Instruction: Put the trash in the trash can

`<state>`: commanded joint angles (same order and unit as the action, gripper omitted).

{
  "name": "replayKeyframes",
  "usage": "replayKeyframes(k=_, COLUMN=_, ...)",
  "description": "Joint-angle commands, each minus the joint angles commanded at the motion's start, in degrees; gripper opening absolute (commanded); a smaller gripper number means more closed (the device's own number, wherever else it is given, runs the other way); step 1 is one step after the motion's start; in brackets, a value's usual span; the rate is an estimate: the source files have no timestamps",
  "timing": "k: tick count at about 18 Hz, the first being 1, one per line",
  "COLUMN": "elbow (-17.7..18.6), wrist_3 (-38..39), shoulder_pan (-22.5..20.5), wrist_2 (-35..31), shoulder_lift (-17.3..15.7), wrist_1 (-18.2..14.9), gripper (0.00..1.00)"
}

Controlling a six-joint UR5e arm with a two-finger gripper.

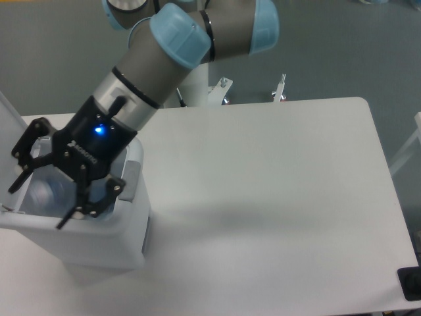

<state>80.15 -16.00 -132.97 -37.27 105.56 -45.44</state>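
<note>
The trash can (99,245) is a white bin standing at the table's left end, with its lid (6,113) swung up at the far left and a grey latch (129,179) on its rim. My gripper (38,207) hangs over the bin's opening, tilted down-left, with its black fingers (84,201) spread wide and nothing between them. Inside the bin lies a pale, blurred bluish shape (41,192), which looks like the bottle of the trash, partly hidden by the fingers.
The white table (276,197) stretches to the right of the bin. Two metal clamps (280,88) sit at its back edge. A black object (410,283) is at the bottom right corner, and my arm (171,59) reaches over the back left.
</note>
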Motion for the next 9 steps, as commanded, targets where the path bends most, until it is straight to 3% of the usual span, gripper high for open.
replayKeyframes(k=5, elbow=0.36, wrist_3=-0.35, shoulder_pan=-5.80, wrist_2=-0.09, shoulder_lift=-0.62, wrist_1=0.00, gripper=1.00)
replayKeyframes(k=9, elbow=0.53, wrist_3=-5.35, shoulder_pan=-11.33, wrist_2=-0.26, shoulder_lift=-1.06, wrist_1=-0.26, gripper=1.00)
